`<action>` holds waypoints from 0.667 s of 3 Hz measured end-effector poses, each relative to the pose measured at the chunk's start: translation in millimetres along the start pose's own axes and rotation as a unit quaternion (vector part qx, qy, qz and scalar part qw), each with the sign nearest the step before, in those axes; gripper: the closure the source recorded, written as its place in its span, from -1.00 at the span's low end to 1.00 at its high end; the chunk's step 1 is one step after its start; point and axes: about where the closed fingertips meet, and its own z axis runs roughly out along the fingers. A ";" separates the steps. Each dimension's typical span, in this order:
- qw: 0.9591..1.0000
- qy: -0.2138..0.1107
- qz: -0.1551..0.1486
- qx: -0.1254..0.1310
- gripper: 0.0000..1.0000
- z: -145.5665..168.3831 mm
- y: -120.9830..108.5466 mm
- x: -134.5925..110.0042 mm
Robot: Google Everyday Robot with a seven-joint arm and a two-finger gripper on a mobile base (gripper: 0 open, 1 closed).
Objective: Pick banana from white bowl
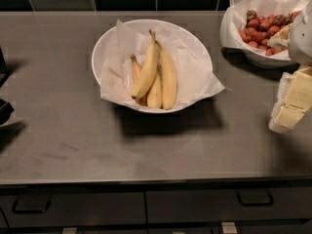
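The banana (147,69) is showing pale yellow with a dark brown stem tip, lying on crinkled white paper (195,77) inside the glossy white bowl (104,47). The desk (58,126) is looking matte grey. At the right edge, the tool (290,107) is showing cream-yellow below red strawberries (258,32).

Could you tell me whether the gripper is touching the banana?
No, the gripper hangs at the right edge, apart from the banana in the white bowl.

We find our gripper (288,108) at about three o'clock in the view, close against the right border, its pale yellow end slanting down toward seven o'clock. Our white arm (303,33) rises above it toward one o'clock, partly cut off.
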 end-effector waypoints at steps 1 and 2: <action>1.000 -0.001 -0.001 0.001 -1.00 -0.7 -0.2 -0.7; 0.998 -0.036 -0.044 0.007 -1.00 -7.4 -7.8 -26.6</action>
